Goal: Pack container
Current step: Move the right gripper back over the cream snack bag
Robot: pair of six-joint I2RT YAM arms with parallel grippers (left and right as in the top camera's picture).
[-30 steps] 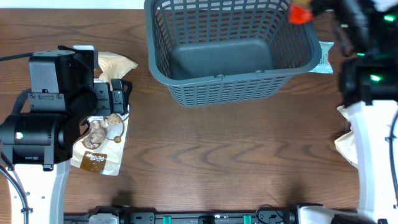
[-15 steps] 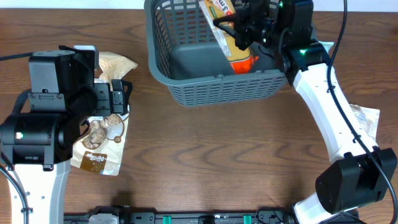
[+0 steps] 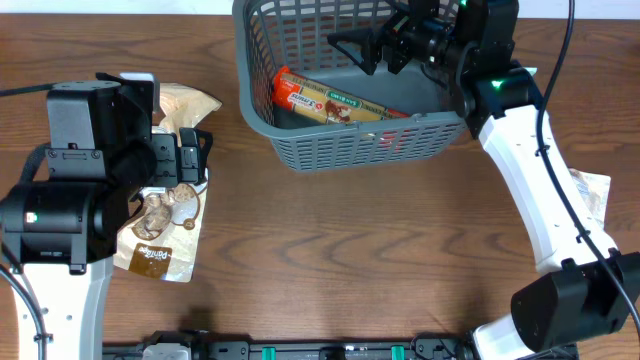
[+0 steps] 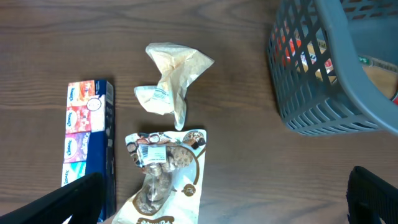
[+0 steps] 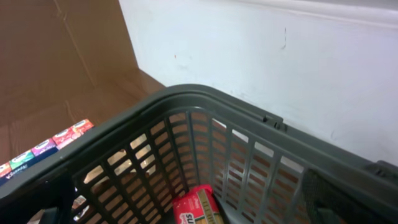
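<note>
Scene: a dark brown wooden table [image 3: 350,260] seen from above, with two white robot arms, one at each side.
Container: the container [image 3: 350,150], a large dark grey plastic basket with slotted lattice sides and a rolled rim, stands at the far middle of the table, upright.
Packed so far: one long yellow and orange-red packet [image 3: 335,98] lies slanted across the basket floor. Nothing else can be seen inside.
Right gripper: the right gripper [image 3: 360,50] hangs above the basket's far right part. Its fingers are spread wide and it holds nothing.
Left gripper: the left gripper [image 4: 225,186] hovers over the loose goods on the left. Its fingers are wide apart and empty, touching no packet.
Left to pack, left side: a blue multipack of pocket tissues [image 4: 87,143], a crumpled cream paper bag [image 4: 171,78], and a brown and white printed pouch [image 4: 163,180] lie close together on the table, well apart from the basket.
Left to pack, right side: a pale crinkled packet [image 3: 590,190] lies beside the right arm, partly hidden by it.
Progress: early, by my judgement. One item is in and at least four wait outside, with plenty of room in the basket.
Likely next: either free arm could pick up a loose packet.
</note>
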